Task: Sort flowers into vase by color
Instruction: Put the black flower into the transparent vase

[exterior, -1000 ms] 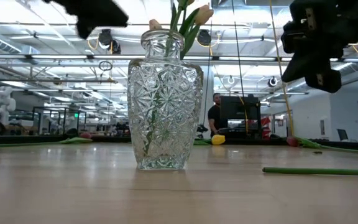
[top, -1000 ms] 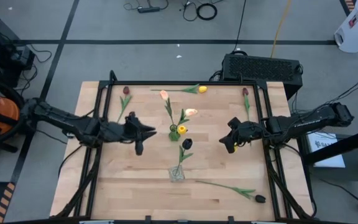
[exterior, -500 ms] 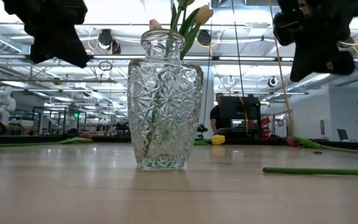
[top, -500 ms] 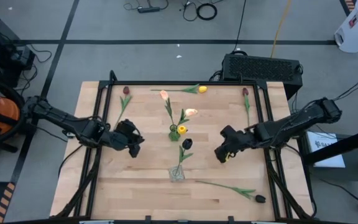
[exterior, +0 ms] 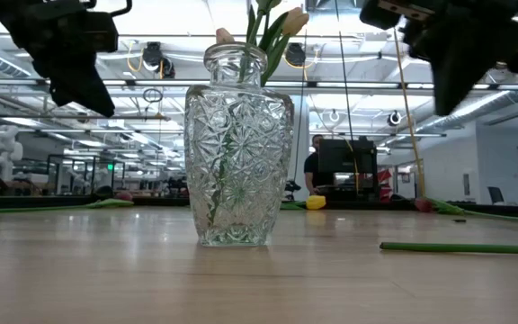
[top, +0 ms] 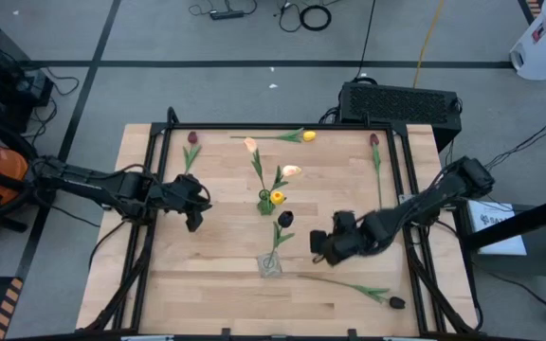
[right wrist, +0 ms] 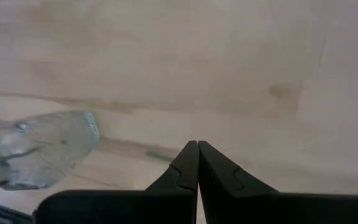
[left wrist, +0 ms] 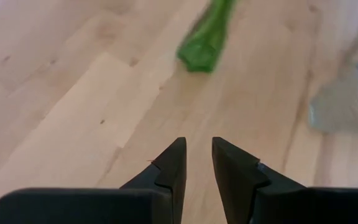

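Note:
A cut-glass vase [top: 269,265] [exterior: 239,148] stands near the table's front middle, with a dark-headed flower [top: 285,219] and its green stem in it. Behind it two peach heads [top: 250,144] and a yellow head [top: 278,197] rise from a green base; what holds them I cannot tell. Loose flowers lie flat: a maroon one [top: 192,138], a yellow one [top: 308,135], another maroon one [top: 374,139] and a dark one [top: 396,303]. My left gripper [top: 193,216] [left wrist: 197,146] hovers left of the vase, slightly open with nothing between its fingers. My right gripper [top: 318,248] [right wrist: 197,144] hangs shut just right of the vase.
A black frame rail [top: 159,161] borders the wooden table [top: 216,284] on the left and right. The dark flower's long stem [exterior: 461,247] lies across the near right area. Bare wood lies at the near left. A person stands far off in the room behind.
My right gripper has swung from the table's right side toward the near edge and the vase, rolling about its own axis and tipping further down, still shut. My left gripper has drawn back toward the table's left edge, sinking a little and tipping downward.

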